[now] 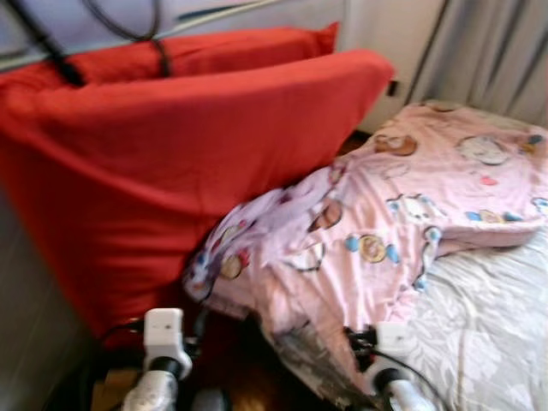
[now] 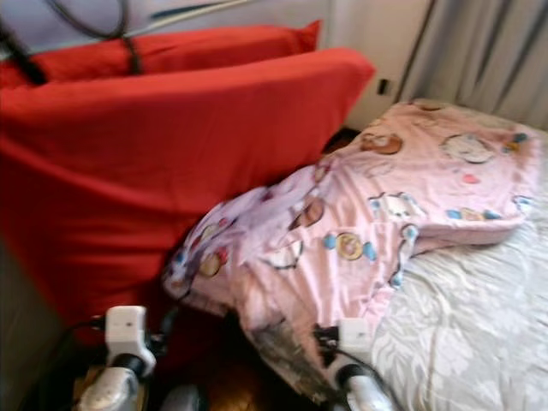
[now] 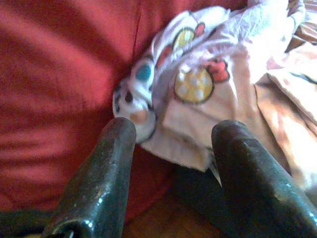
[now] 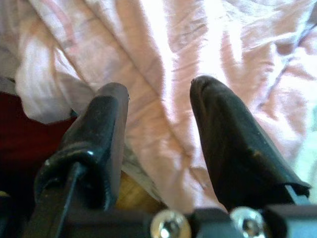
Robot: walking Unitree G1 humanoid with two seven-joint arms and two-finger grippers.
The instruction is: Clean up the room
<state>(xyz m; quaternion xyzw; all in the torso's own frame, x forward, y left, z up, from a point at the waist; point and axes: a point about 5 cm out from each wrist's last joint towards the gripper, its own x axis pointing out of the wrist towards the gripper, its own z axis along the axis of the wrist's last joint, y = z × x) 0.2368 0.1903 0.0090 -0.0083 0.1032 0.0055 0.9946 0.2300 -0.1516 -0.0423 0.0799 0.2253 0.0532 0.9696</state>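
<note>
A pink blanket (image 1: 377, 231) printed with cartoon figures lies crumpled across the bed (image 1: 488, 334), and one end of it hangs over the bed's edge toward the floor. Large red cushions (image 1: 171, 154) lean against it on the left. My left gripper (image 3: 171, 134) is open and points at the blanket's hanging corner (image 3: 198, 84), close to it and beside the red cushion (image 3: 54, 84). My right gripper (image 4: 158, 94) is open too, its fingers just off the pink cloth (image 4: 163, 49). Both wrists sit low in the head views, the left wrist (image 1: 163, 342) and the right wrist (image 1: 390, 351).
A grey patterned bedsheet (image 1: 497, 342) covers the mattress on the right. Grey curtains (image 1: 488, 51) hang behind the bed. Black cables (image 1: 120, 26) run over the cushions' tops. Dark wooden floor (image 1: 248, 368) lies between cushions and bed.
</note>
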